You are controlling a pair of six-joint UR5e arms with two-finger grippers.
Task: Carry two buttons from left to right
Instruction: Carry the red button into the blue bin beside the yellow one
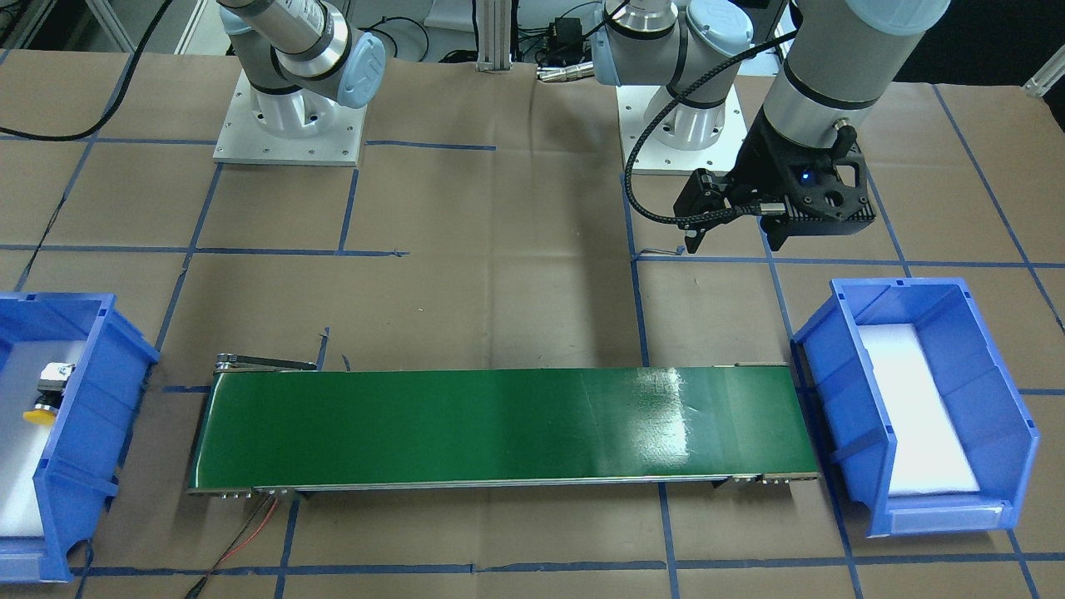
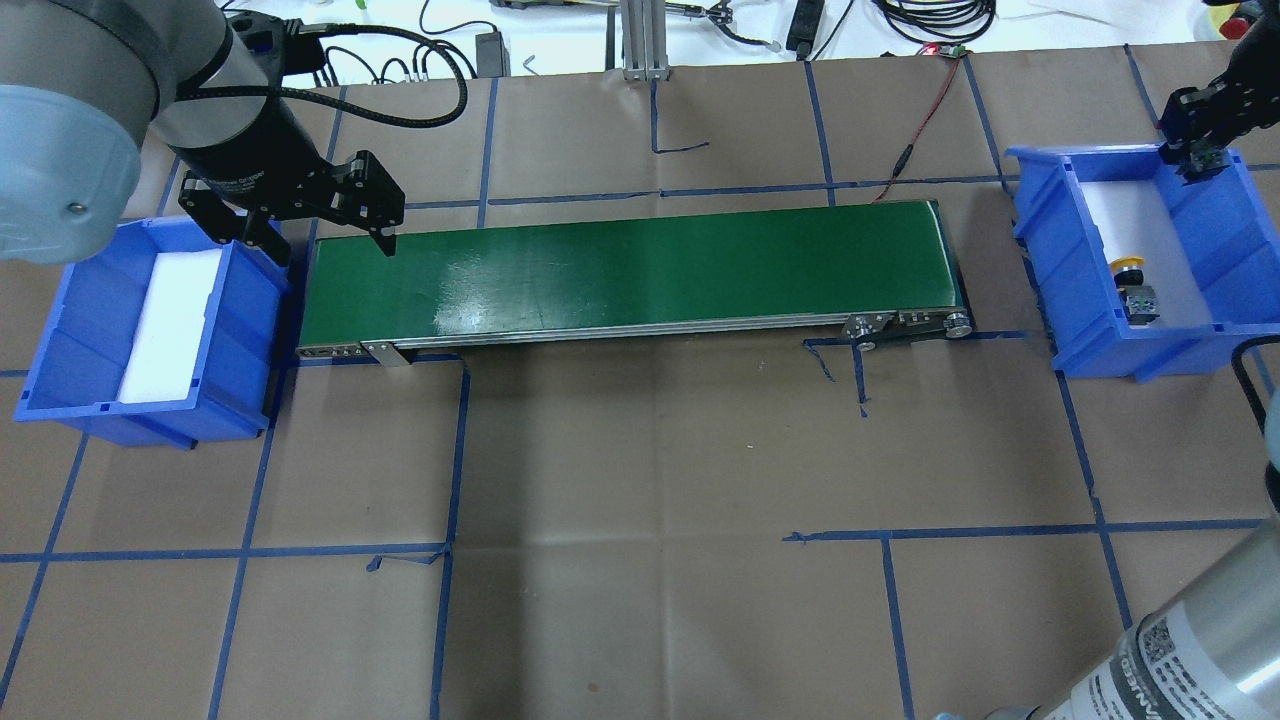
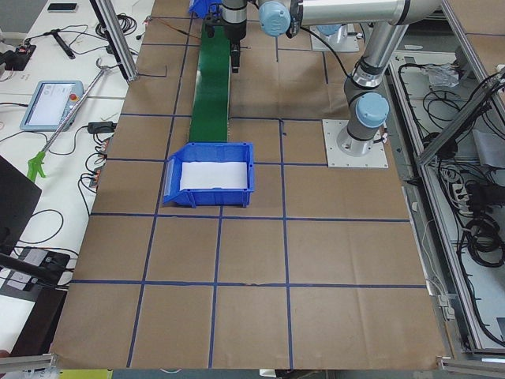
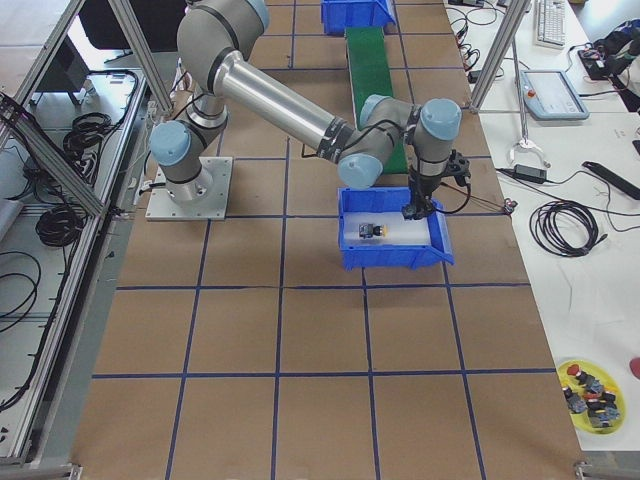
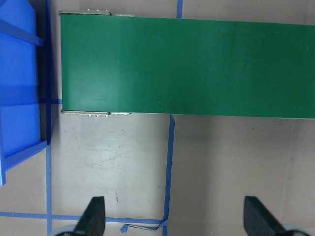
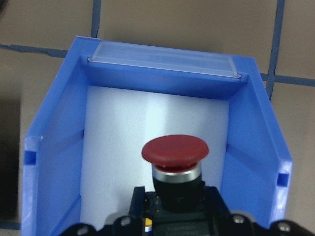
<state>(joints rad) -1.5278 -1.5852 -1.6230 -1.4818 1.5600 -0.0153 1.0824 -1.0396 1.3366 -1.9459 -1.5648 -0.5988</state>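
My right gripper (image 2: 1195,158) hangs over the far end of the right blue bin (image 2: 1040,250) and is shut on the red-capped button (image 6: 174,150). The wrist view shows its black body clamped between the fingers, above the bin's white foam floor. The yellow-capped button (image 2: 1133,285) lies on its side inside the same bin; it also shows in the front view (image 1: 48,393) and the right side view (image 4: 372,231). My left gripper (image 2: 330,243) is open and empty, high beside the left end of the green conveyor belt (image 2: 630,275), with its fingertips (image 5: 93,216) wide apart.
The left blue bin (image 2: 60,340) holds only a white foam liner. The conveyor belt (image 1: 499,428) runs between the two bins with nothing on it. Brown paper with blue tape lines covers the table. Cables lie along the far edge.
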